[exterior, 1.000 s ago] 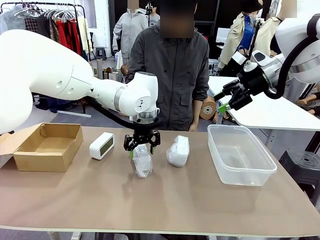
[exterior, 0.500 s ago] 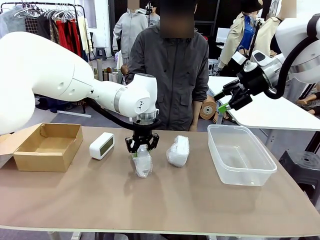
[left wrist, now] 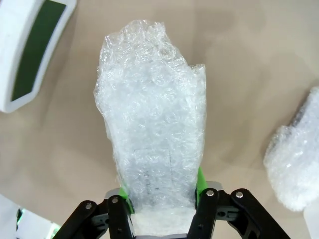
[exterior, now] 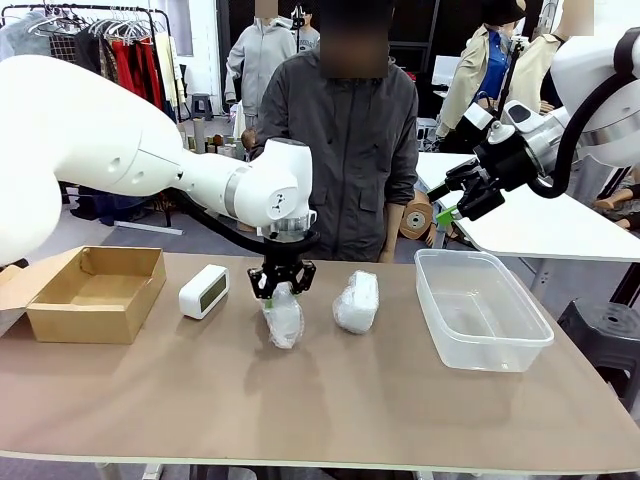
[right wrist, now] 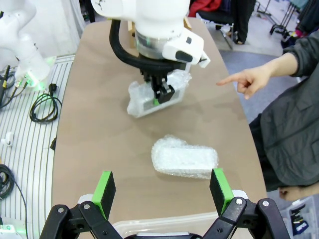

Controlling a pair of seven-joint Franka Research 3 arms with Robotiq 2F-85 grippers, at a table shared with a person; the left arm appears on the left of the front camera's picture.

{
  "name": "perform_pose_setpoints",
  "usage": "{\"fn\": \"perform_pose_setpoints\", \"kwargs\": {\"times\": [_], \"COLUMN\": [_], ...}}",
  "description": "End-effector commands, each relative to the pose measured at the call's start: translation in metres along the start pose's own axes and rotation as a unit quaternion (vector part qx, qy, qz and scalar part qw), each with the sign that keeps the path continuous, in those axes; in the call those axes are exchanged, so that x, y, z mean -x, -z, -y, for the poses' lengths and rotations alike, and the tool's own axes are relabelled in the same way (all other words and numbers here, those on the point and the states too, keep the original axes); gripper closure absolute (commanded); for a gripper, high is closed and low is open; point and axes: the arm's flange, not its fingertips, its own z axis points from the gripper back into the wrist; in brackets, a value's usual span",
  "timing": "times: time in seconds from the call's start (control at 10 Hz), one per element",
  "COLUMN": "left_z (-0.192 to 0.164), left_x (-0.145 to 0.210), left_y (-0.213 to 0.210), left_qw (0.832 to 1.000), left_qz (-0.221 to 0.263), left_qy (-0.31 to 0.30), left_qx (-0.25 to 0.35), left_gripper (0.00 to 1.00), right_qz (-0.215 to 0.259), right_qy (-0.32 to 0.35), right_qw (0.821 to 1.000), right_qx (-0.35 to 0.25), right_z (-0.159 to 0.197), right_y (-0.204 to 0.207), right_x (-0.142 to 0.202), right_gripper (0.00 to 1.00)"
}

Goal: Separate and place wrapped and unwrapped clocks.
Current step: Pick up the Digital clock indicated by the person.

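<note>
My left gripper [exterior: 283, 290] points straight down and is shut on the top of a wrapped clock [exterior: 284, 320], a white lump in bubble wrap hanging just over the table. In the left wrist view its green pads [left wrist: 199, 179] pinch the wrapped clock [left wrist: 152, 124]. A second wrapped clock [exterior: 357, 301] lies to its right, also seen as the wrapped clock [right wrist: 184, 158]. The bare white clock [exterior: 204, 291] lies to the left. My right gripper [exterior: 450, 205] hangs open in the air above the table's right end.
An open brown cardboard box [exterior: 95, 290] sits at the left end and a clear plastic tub [exterior: 480, 305] at the right. A person stands at the far side; a hand [right wrist: 249, 79] points over the table.
The left gripper's fingers have closed on the wrapped clock and raised it slightly. The right arm has not moved.
</note>
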Motion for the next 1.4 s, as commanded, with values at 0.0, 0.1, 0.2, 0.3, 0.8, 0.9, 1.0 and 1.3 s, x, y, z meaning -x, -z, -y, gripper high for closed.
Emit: {"fn": "perform_pose_setpoints", "kwargs": {"times": [0.0, 0.1, 0.2, 0.3, 0.8, 0.9, 1.0, 1.3], "left_z": [-0.016, -0.024, -0.029, -0.032, -0.043, -0.048, -0.052, -0.054], "left_x": [-0.002, -0.005, -0.007, -0.008, -0.010, -0.011, -0.013, -0.010], "left_y": [-0.037, -0.063, -0.085, -0.108, -0.221, -0.242, -0.258, -0.290], "left_qw": [1.000, 0.999, 0.998, 0.996, 0.978, 0.975, 0.972, 0.971], "left_qz": [0.010, 0.024, 0.030, 0.038, 0.057, 0.061, 0.053, 0.064], "left_qy": [0.023, 0.046, 0.062, 0.079, 0.201, 0.213, 0.227, 0.231], "left_qx": [-0.007, 0.005, -0.006, -0.024, -0.027, -0.018, -0.009, 0.006], "left_gripper": [1.00, 1.00, 1.00, 1.00, 1.00, 1.00, 1.00, 1.00], "right_qz": [-0.001, -0.001, -0.001, -0.001, -0.001, -0.001, -0.001, -0.001], "right_qy": [-0.001, -0.001, -0.001, -0.001, -0.001, -0.001, -0.001, -0.001], "right_qw": [1.000, 1.000, 1.000, 1.000, 1.000, 1.000, 1.000, 1.000], "right_qx": [0.000, 0.000, 0.000, 0.000, 0.000, 0.000, 0.000, 0.000], "right_z": [0.000, 0.000, 0.000, 0.000, 0.000, 0.000, 0.000, 0.000], "right_y": [-0.001, -0.001, -0.001, -0.001, -0.001, -0.001, -0.001, -0.001], "right_x": [-0.001, -0.001, -0.001, -0.001, -0.001, -0.001, -0.001, -0.001], "right_gripper": [0.00, 0.00, 0.00, 0.00, 0.00, 0.00, 0.00, 0.00]}}
